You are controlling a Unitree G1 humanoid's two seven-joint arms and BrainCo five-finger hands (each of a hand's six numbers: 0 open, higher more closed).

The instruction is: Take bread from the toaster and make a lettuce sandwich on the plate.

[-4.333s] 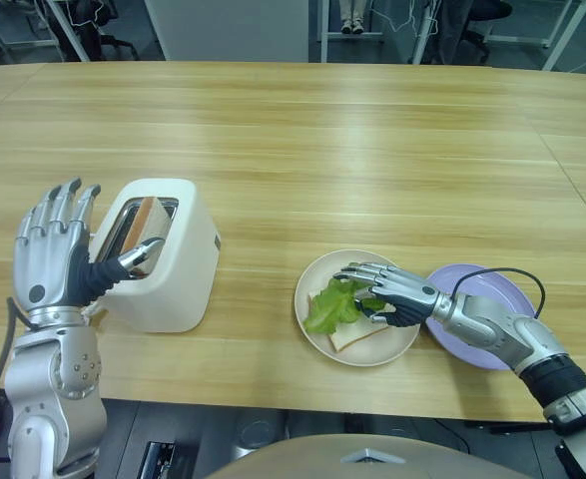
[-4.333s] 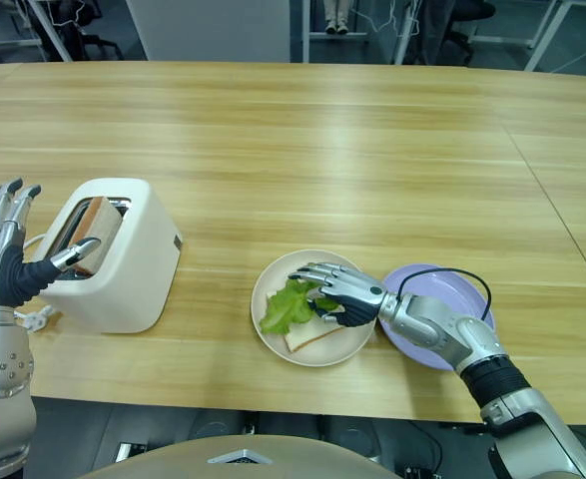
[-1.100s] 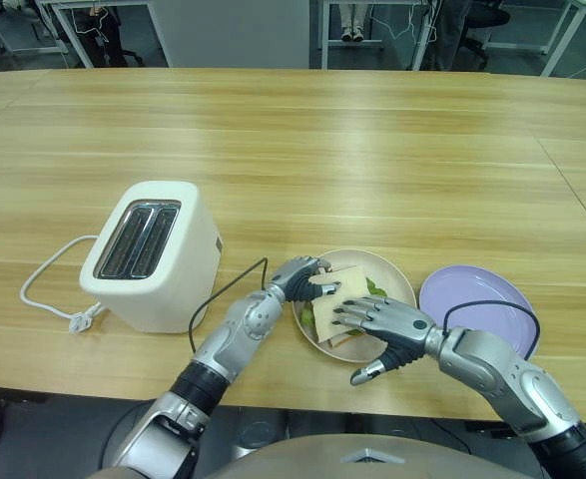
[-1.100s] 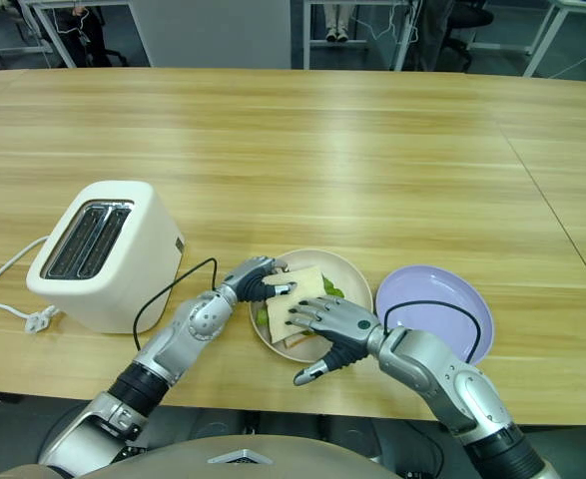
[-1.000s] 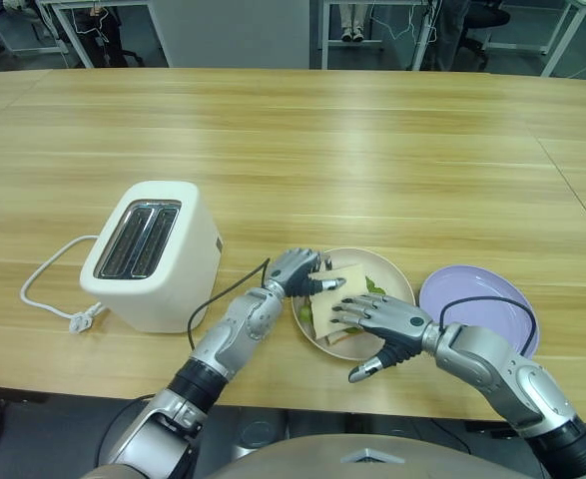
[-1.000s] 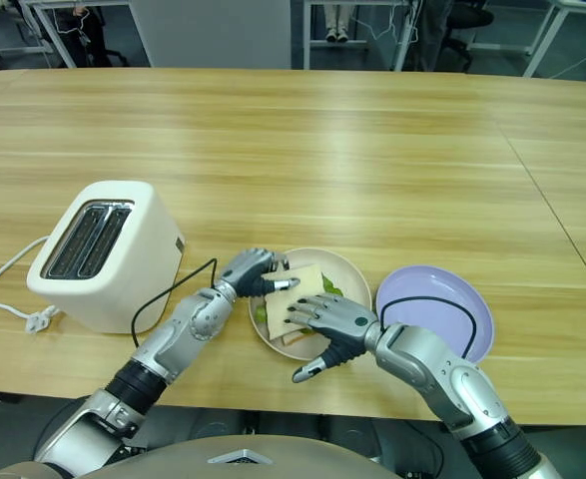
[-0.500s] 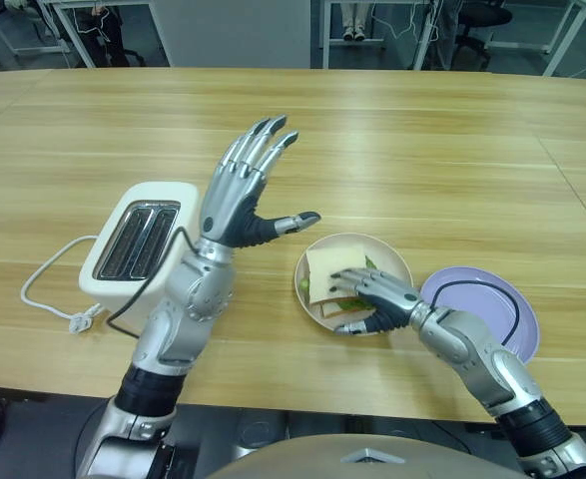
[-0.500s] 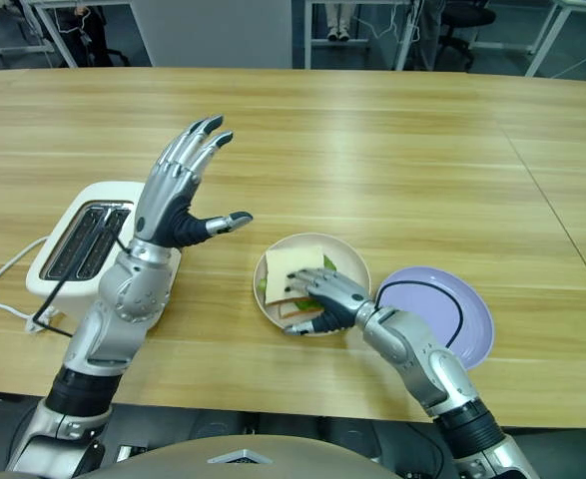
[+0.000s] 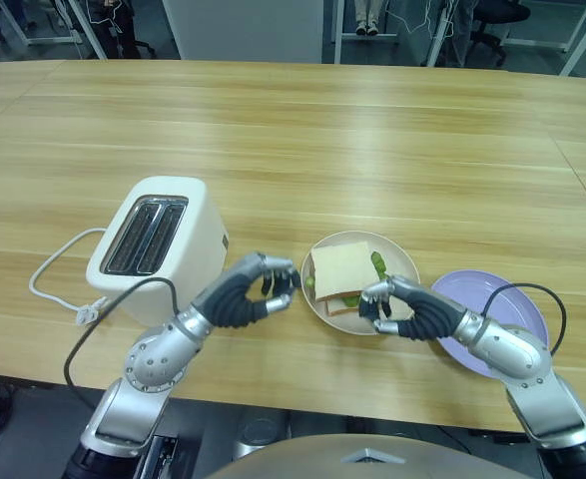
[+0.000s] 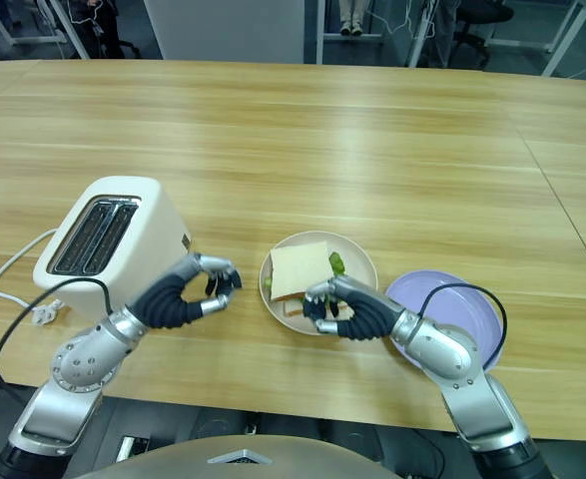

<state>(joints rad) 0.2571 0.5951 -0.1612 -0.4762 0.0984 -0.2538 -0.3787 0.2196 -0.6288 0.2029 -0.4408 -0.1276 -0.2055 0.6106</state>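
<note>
A broad wooden table (image 9: 372, 150) is spread beneath both hands. A white toaster (image 9: 188, 249) is stood upright just to the left of the left hand (image 9: 256, 295) and a little farther out, its two slots turned upward. A purple plate (image 9: 477, 294) is laid flat to the right of the right hand (image 9: 404, 309), and its near part is crossed by that hand's wrist and forearm. A beige plate (image 9: 404, 264) is set between the two hands, just beside the purple one.

The left hand is held low over the table between the toaster and the beige plate. Its fingers are curled closed with the thumb brought against the fingertips, and nothing is held in it. A narrow strip of table is seen between its knuckles and the plate's rim. The right hand is placed at the near right edge of the beige plate. It is likewise curled closed, and nothing is seen gripped in it.

The sandwich is found on the beige plate, directly beyond the right hand. A top slice of bread (image 9: 342, 269) is laid over a lower slice, and the near right corner is covered by the curled fingers. Lettuce (image 10: 336, 264) is seen poking out at the side nearer the right hand. A white cord (image 9: 86, 310) is trailed on the table well to the left of the left hand.
</note>
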